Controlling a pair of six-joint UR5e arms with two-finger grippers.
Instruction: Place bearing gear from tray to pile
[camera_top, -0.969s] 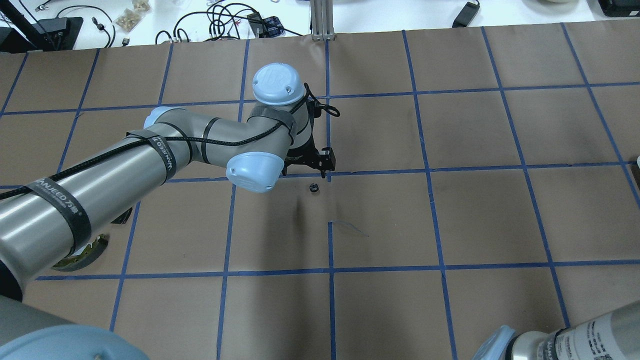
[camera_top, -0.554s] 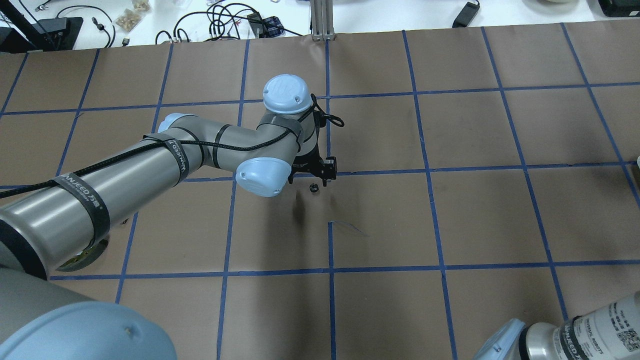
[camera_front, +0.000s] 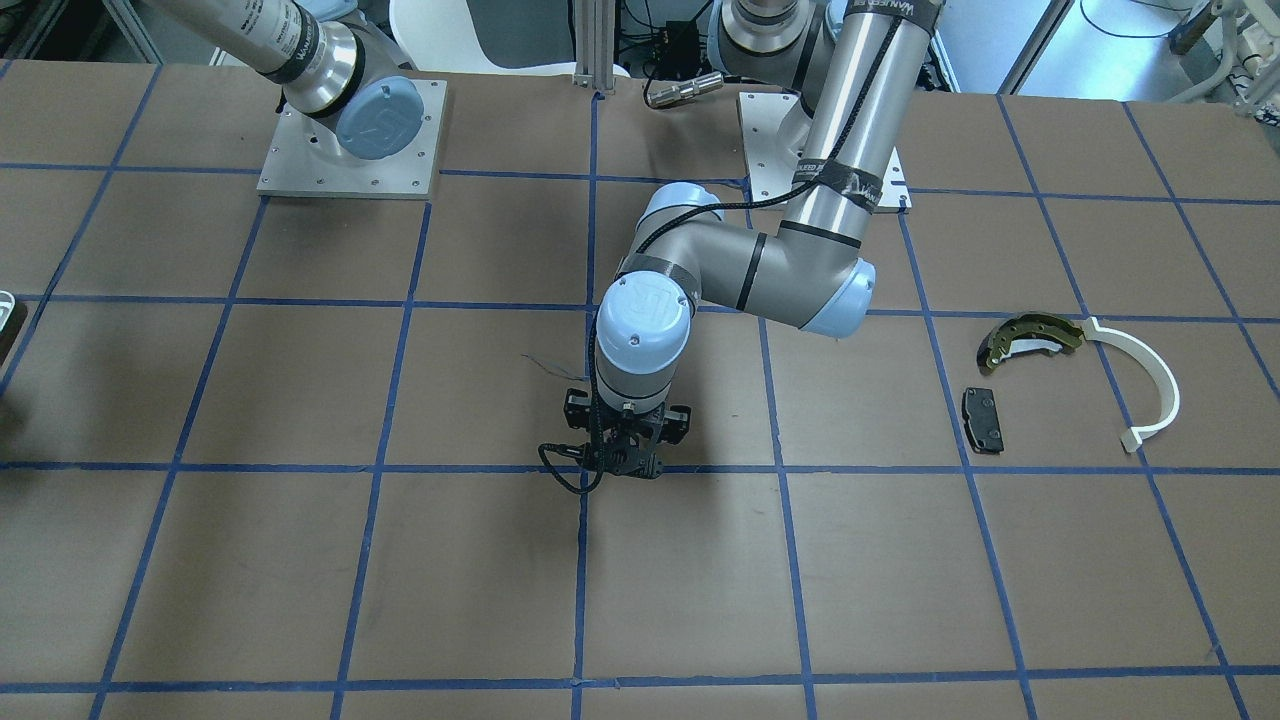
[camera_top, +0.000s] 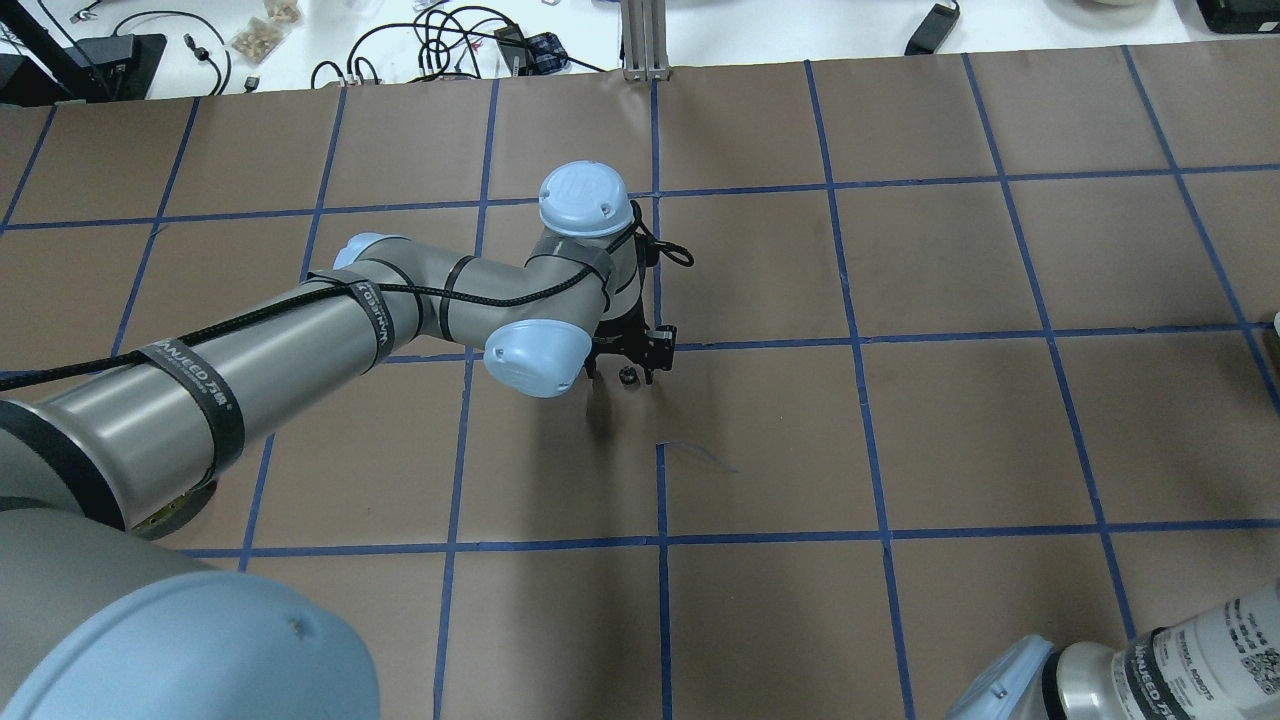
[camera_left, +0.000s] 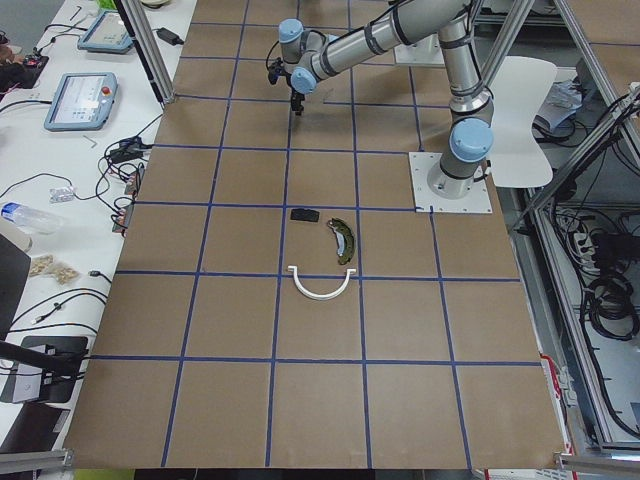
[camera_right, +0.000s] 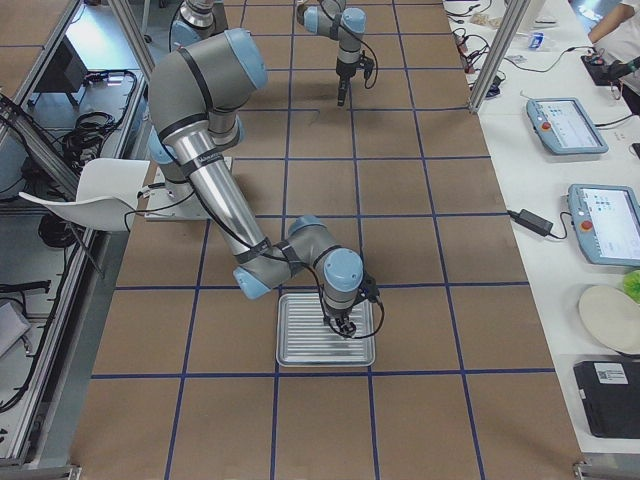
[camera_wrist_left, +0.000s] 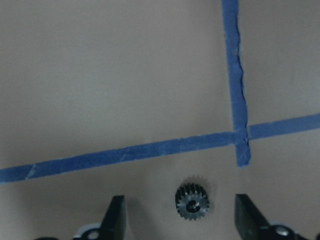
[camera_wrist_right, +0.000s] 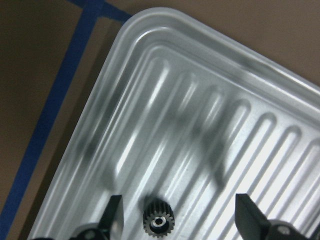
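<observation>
A small black bearing gear (camera_wrist_left: 192, 202) lies on the brown paper near a blue tape crossing. My left gripper (camera_wrist_left: 182, 217) is open and straddles it without touching; overhead the gear (camera_top: 628, 376) shows just below the wrist. A second toothed gear (camera_wrist_right: 157, 220) rests in the ribbed silver tray (camera_wrist_right: 150, 30). My right gripper (camera_wrist_right: 180, 220) is open around that gear, low over the tray (camera_right: 300, 355). The pile lies apart on the paper: an olive-gold brake shoe (camera_front: 1030, 335), a white curved strip (camera_front: 1150, 385) and a black pad (camera_front: 983, 418).
Blue tape lines divide the paper-covered table into squares. The left arm's wrist (camera_top: 535, 355) hangs over the table's middle. Cables and tablets lie on the white bench (camera_left: 90, 100) beyond the far edge. The arm bases (camera_front: 350, 130) stand at the robot's side.
The left arm has shifted right and toward the gear. Its gripper, which was beyond the gear, now stands around it.
</observation>
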